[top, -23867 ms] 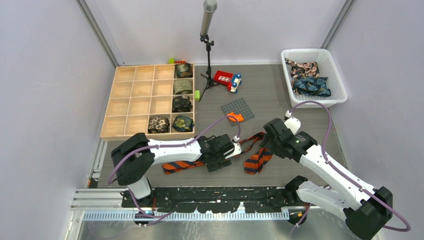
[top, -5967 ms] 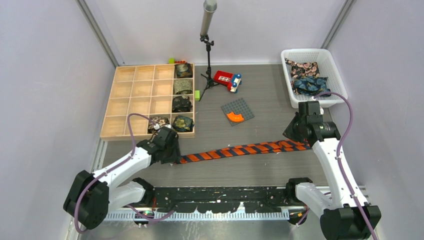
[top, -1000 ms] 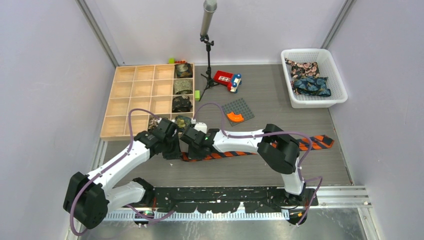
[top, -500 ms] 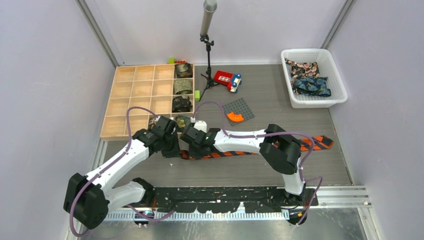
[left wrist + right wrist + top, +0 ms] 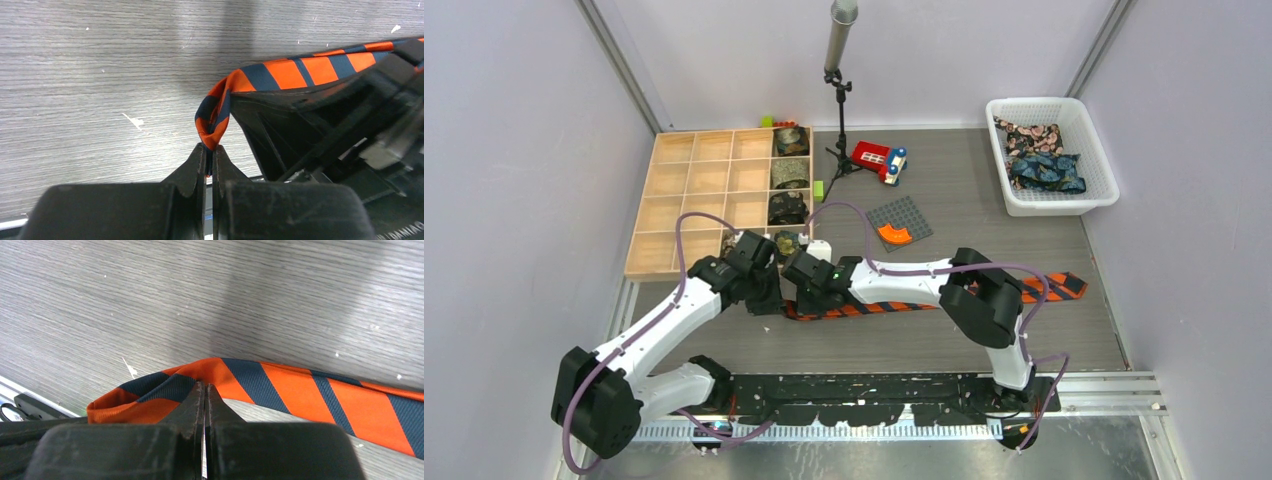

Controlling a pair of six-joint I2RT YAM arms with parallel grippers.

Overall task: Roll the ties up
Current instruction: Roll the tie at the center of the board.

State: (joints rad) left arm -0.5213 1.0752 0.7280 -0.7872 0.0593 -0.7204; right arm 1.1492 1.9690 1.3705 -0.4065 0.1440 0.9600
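At the far left, the tray is sitting on the counter, and rolled ties are filling its right-hand column; your left arm is hiding part of the bottom row.

Just below the tray's near right corner, your left claw is pressing its fingers together on the striped tie, pinching the folded end where the fabric is doubling back on itself. That fold is standing up off the counter rather than lying flat.

Right beside it, your right claw is also pinching the striped tie, its fingers closing tight on the near edge of the fabric a little along from the fold. The two claws are nearly touching in the overhead view.

From there the striped tie is running rightward flat across the counter, passing under your right arm and ending with its wide tip well to the right.

Behind the tie, the plate and the car are sitting apart from it.

At the far right, the basket is holding two printed ties, bunched and unrolled.
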